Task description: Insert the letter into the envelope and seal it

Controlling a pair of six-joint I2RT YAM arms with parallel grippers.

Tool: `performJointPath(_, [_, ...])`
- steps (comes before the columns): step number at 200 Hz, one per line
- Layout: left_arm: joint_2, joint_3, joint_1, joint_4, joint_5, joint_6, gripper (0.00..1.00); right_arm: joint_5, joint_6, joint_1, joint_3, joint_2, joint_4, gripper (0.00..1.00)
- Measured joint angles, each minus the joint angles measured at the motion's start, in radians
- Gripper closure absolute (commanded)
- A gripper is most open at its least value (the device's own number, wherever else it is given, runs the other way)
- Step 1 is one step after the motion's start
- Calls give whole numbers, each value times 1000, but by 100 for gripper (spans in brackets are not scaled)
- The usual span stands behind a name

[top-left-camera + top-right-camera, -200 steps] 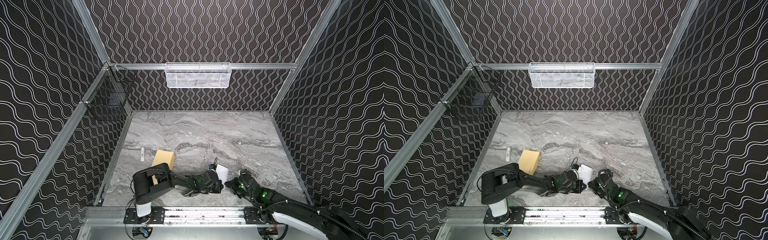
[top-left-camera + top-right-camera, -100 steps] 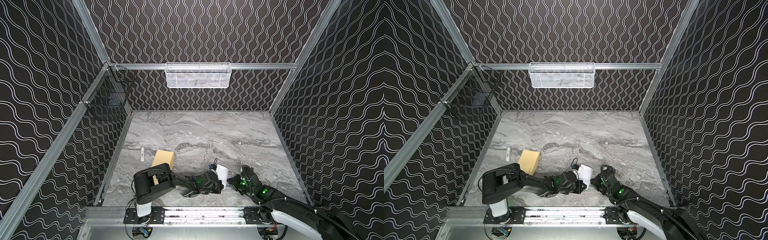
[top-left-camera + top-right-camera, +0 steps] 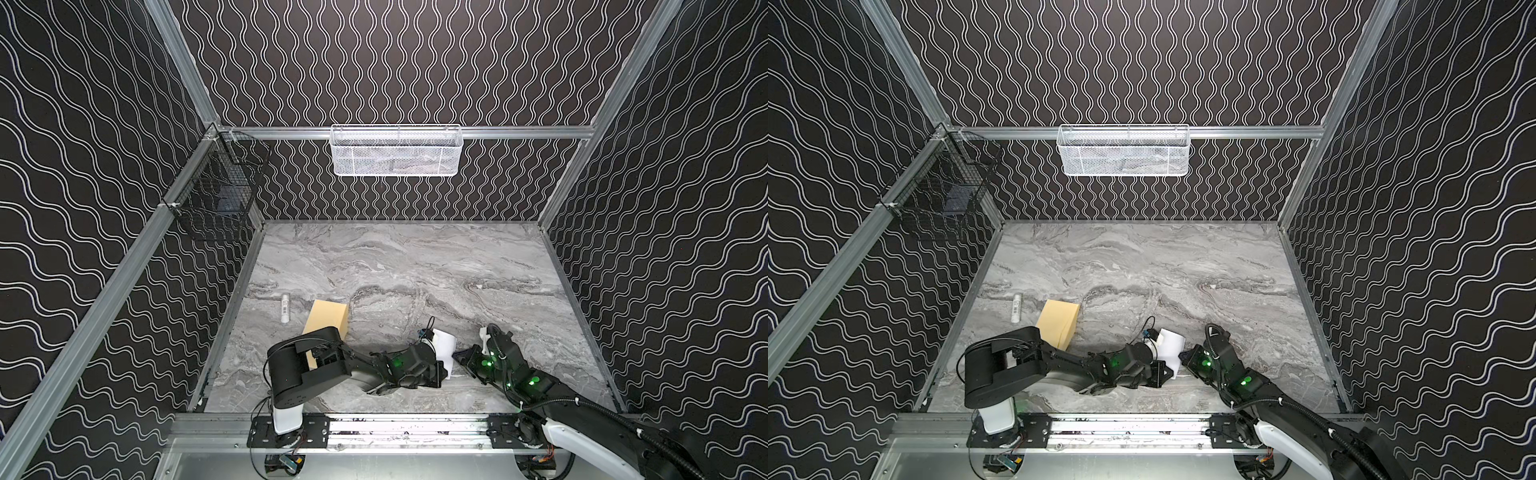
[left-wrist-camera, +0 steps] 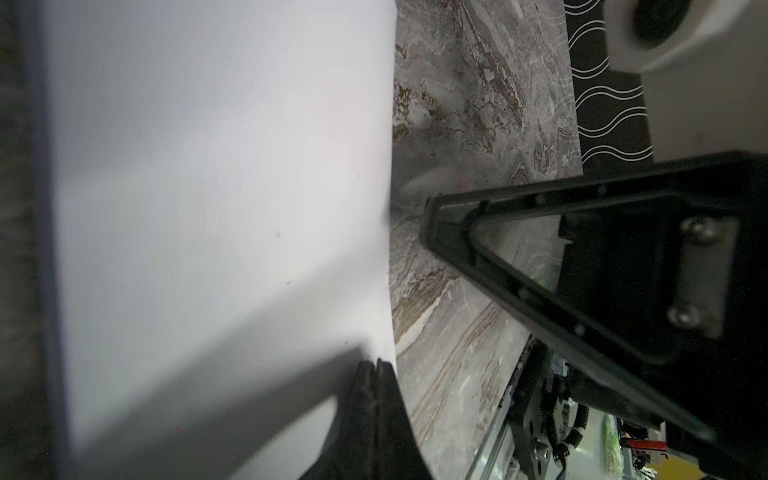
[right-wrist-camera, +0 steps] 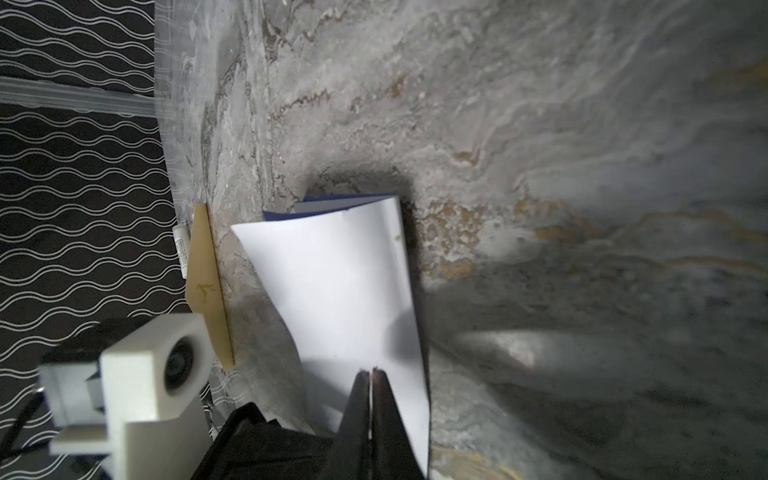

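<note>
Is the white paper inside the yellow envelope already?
No, the letter is out in the open, pinched by the left gripper, while the envelope lies apart from it.

This looks like a robotics lab test cell: aluminium framing [image 3: 519, 132], wavy-patterned wall panels [image 3: 415, 62], marble-print tabletop [image 3: 415, 266], arm mounting rail [image 3: 395, 428].
</note>
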Motion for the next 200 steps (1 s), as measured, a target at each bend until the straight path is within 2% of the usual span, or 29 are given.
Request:
performJointPath(87, [0,-6,0,13,0,0,100,-55,-21,0,7,156,34,97])
performJointPath(147, [-4,-11,0,13,-1,0,100,-25,-21,-10,-2,161,58,96])
performJointPath(200, [-1,-9,0,10,-1,0,100,-29,-28,-49,2,233,133,96])
